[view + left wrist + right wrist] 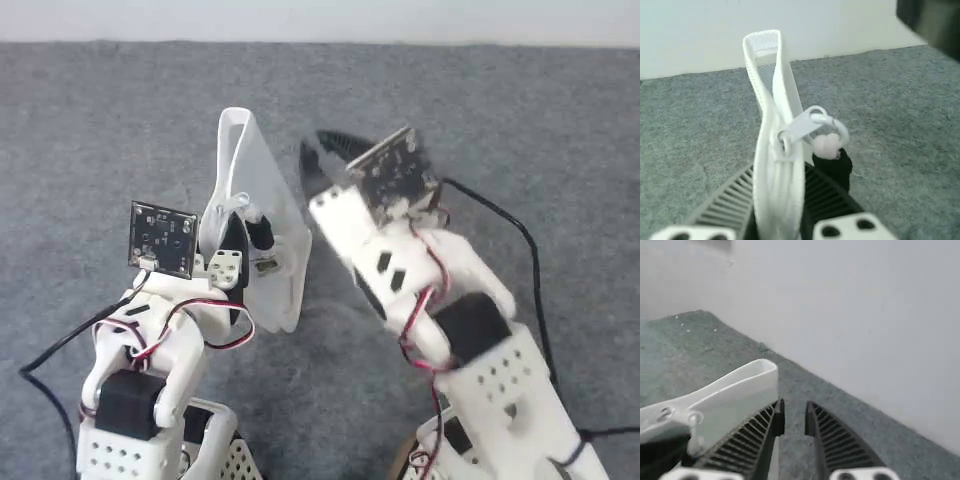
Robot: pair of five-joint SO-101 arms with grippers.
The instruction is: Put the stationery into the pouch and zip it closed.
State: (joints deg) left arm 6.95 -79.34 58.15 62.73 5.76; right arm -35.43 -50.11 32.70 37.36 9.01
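Pouch (262,215) standing upright and edge-on, clenched in my left tool (782,175), zip pull (805,125) hanging sideways. My right tool (794,415), slightly parted and grasping nothing, sits just beside the pouch's top edge. Grey surface (500,120) stretches wide around both.

- White, translucent pouch (262,215), with woven white zipper tape.
- White zipper pull (801,126), carrying a pale pink bead (826,145).
- Mottled grey table cover (120,120).
- Black ribbed fingers (747,440) on right gripper (794,416).
- White arms (500,380), with red, white and black wires (420,305).
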